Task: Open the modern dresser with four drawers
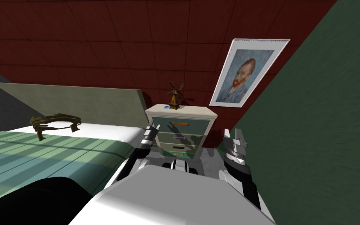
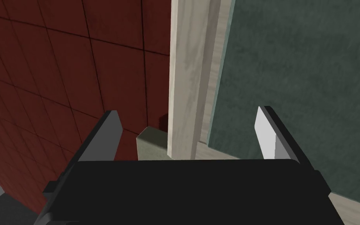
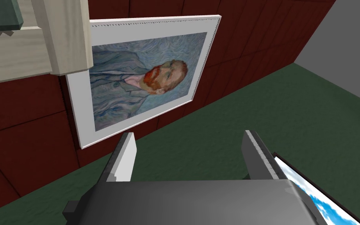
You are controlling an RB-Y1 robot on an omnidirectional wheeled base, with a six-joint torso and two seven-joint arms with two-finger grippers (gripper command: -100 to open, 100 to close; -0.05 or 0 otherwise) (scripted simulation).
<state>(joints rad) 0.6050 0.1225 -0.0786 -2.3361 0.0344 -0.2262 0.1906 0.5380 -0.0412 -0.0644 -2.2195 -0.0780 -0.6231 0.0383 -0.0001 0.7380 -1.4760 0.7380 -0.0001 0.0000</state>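
The dresser (image 1: 181, 131) stands against the red wall beside the bed, a cream frame with four grey-green drawer fronts, all flush. Their handles are orange (image 1: 180, 124), purple (image 1: 178, 138), dark and orange, from top to bottom. My left gripper (image 1: 154, 128) is open at the dresser's left front edge. In the left wrist view the left gripper (image 2: 187, 133) frames the cream corner post (image 2: 187, 78) and a drawer front (image 2: 300, 78). My right gripper (image 1: 234, 134) hangs open to the right of the dresser. In the right wrist view the right gripper (image 3: 191, 156) holds nothing, with the dresser's corner (image 3: 38, 47) off to one side.
A small windmill model (image 1: 175, 95) and a blue item (image 1: 164, 106) sit on the dresser top. A bed (image 1: 38, 156) with a striped green cover and a dark strap (image 1: 56, 123) lies to the left. A framed portrait (image 1: 249, 72) hangs on the red wall; a green wall (image 1: 323, 136) runs close on the right.
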